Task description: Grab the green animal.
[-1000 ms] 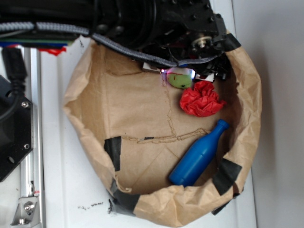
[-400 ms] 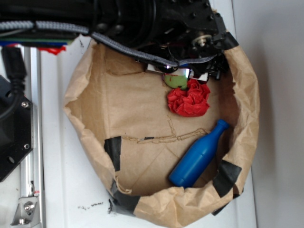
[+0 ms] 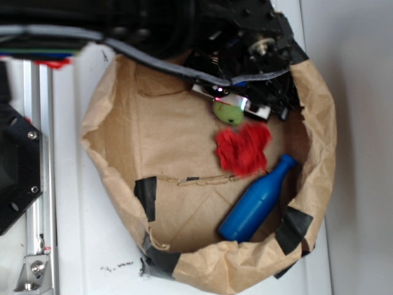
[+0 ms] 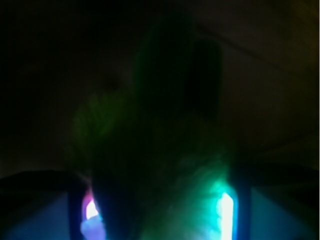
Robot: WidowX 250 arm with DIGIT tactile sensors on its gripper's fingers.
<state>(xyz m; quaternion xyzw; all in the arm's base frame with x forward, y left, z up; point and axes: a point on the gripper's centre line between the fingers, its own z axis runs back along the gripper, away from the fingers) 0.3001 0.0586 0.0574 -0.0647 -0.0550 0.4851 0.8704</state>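
Exterior view: brown paper bag (image 3: 116, 178) seen from above.
Green animal (image 3: 228, 112): under the arm at the bag's far edge, just above the blurred red flower (image 3: 242, 148).
Gripper (image 3: 233, 104): at the green animal, jaw state unclear.
Bottle (image 3: 256, 200): blue, lying lower right.
Wrist view: dark, fuzzy green (image 4: 160, 165) between lit fingers (image 4: 226, 210).

- The green animal (image 3: 228, 112) is partly covered by the gripper (image 3: 236, 101), whose jaw state cannot be told.
- The wrist view is nearly black; the fuzzy green mass (image 4: 165, 170) has no clear outline.
- The red fabric flower (image 3: 242, 149) is motion-blurred.
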